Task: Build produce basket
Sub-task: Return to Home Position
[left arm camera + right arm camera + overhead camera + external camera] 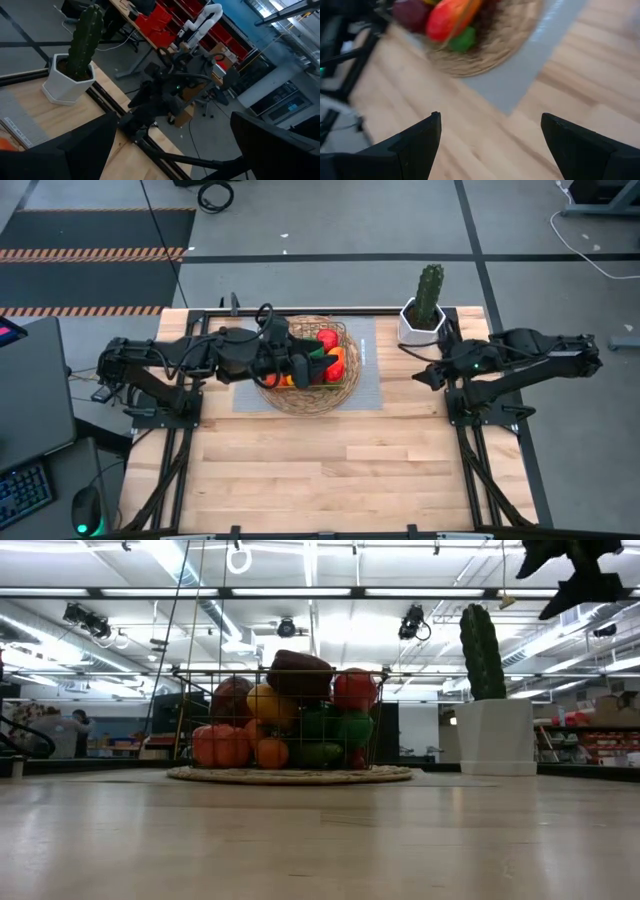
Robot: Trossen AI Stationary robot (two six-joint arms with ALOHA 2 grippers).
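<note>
Wooden table [330, 470], far edge: basket [310, 408] heaped with produce [328, 340]. Left gripper [315, 368] above it, right gripper [425, 373] toward right edge; both spread empty, seemingly ready to retreat.

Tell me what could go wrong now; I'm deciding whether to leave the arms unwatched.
The produce is heaped above the rim of the basket, with the open left claw over it; a dip while retracting could knock the top piece out. The right claw hangs near the cactus pot; a wide swing could tip it.
</note>
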